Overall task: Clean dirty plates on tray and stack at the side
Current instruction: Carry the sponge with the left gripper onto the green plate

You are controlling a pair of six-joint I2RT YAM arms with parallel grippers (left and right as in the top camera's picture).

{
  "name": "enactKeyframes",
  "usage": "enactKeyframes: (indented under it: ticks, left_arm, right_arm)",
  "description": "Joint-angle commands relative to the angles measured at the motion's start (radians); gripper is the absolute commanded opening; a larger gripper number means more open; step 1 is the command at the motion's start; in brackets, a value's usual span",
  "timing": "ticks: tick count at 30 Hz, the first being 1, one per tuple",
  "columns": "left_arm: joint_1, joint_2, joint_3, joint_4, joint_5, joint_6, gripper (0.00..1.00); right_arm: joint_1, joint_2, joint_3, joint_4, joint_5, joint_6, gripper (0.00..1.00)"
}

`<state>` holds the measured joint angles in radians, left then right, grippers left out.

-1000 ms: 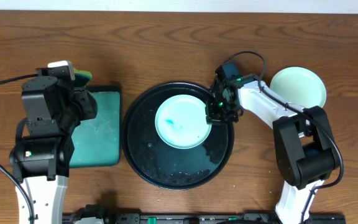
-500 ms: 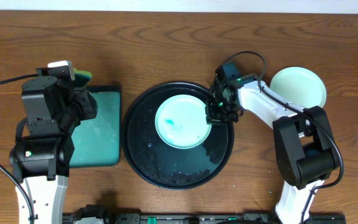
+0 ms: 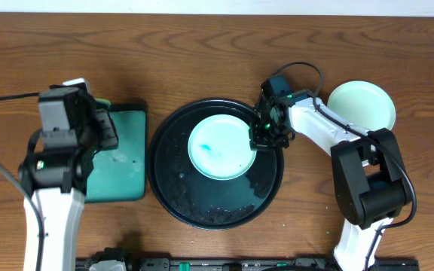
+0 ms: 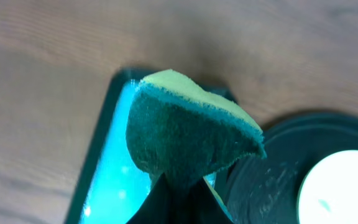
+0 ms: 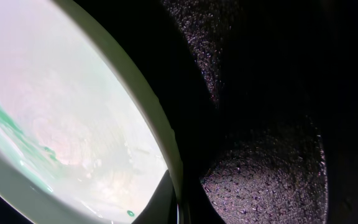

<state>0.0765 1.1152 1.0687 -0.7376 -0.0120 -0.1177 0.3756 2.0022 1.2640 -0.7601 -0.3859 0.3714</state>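
Note:
A mint plate with a teal smear lies in the round black tray. My right gripper is shut on that plate's right rim, one finger inside the plate and one outside. In the right wrist view the wet plate face shows green streaks. A second mint plate sits on the table at the right. My left gripper is shut on a dark green and yellow sponge. It holds the sponge above the teal tray.
The rectangular teal tray lies left of the black tray, almost touching it. Water droplets cover the black tray's floor. The right arm's links and cable reach across between the two plates.
The left arm has shifted and turned a little over the teal tray with the sponge still in its grip. The right gripper and both plates have not moved.

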Motion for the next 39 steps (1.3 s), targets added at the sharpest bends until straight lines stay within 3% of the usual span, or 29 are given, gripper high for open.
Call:
enactKeyframes:
  ticks: [1, 7, 13, 18, 24, 28, 39]
  left_arm:
    - [-0.001, 0.109, 0.015, -0.035, -0.037, -0.153, 0.07]
    - [-0.001, 0.259, 0.015, -0.093, 0.024, -0.195, 0.07]
    - [-0.003, 0.263, 0.016, -0.079, 0.32, -0.194, 0.07]
    - [-0.045, 0.259, 0.016, -0.082, 0.432, -0.194, 0.07]
    - [-0.177, 0.267, 0.016, -0.066, 0.421, -0.195, 0.07]
    - [-0.264, 0.307, 0.016, -0.047, 0.321, -0.211, 0.07]
    - [-0.333, 0.652, 0.016, 0.007, 0.201, -0.275, 0.08]
  right_arm:
    - [0.038, 0.07, -0.029, 0.0, -0.024, -0.013, 0.01]
    - [0.043, 0.07, -0.029, -0.014, -0.024, -0.013, 0.01]
    - [0.076, 0.07, -0.029, -0.01, -0.027, -0.013, 0.01]
    - [0.124, 0.07, -0.029, -0.001, -0.068, 0.003, 0.01]
    - [0.188, 0.07, -0.029, 0.038, -0.063, 0.022, 0.01]
    - [0.198, 0.07, -0.029, 0.05, -0.056, 0.048, 0.01]
    - [0.198, 0.07, -0.029, 0.047, -0.057, 0.047, 0.01]
